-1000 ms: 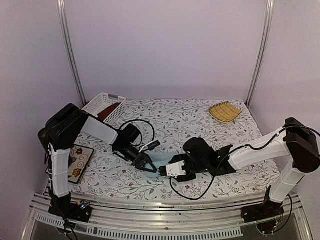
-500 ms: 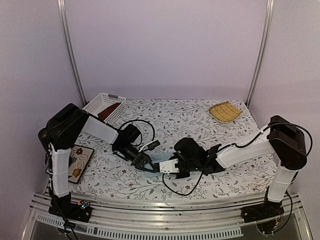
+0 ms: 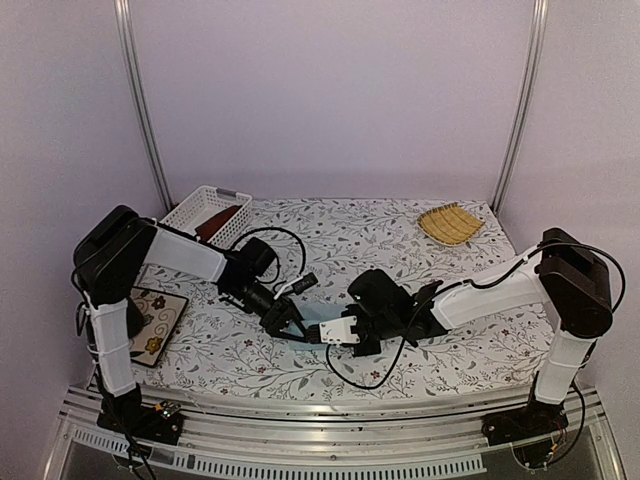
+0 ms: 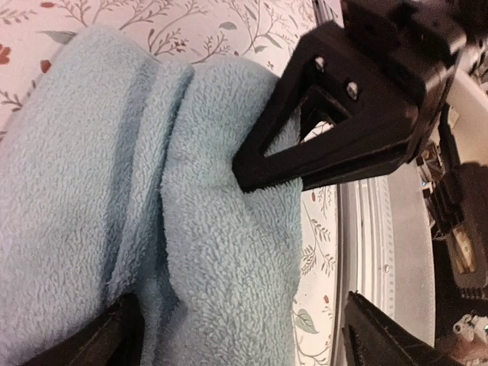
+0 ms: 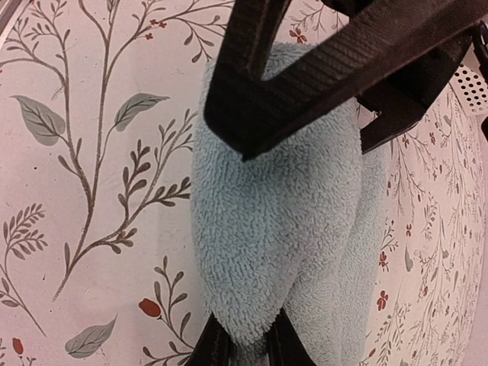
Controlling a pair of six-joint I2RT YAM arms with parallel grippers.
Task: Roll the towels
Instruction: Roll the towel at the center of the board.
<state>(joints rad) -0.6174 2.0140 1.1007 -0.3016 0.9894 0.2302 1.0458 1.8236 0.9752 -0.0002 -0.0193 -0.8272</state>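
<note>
**Crowded jaws could undo the roll**

Top view: both arms reach low, left gripper (image 3: 288, 322) and right gripper (image 3: 326, 333) almost touching at the light blue towel (image 3: 316, 319). A bump is your risk. The red towel (image 3: 216, 222) lies well apart.

Left wrist: your jaws gape, straddling the towel, holding nothing.

Right wrist: jaws nearly closed, pinching its end. Tug and it may unroll.

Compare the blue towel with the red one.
The blue towel lies bunched on the table, pinched by the right hand; the red towel lies in the white basket, untouched. The blue towel is pale, the red towel dark rust. Both are small cloths.
</note>
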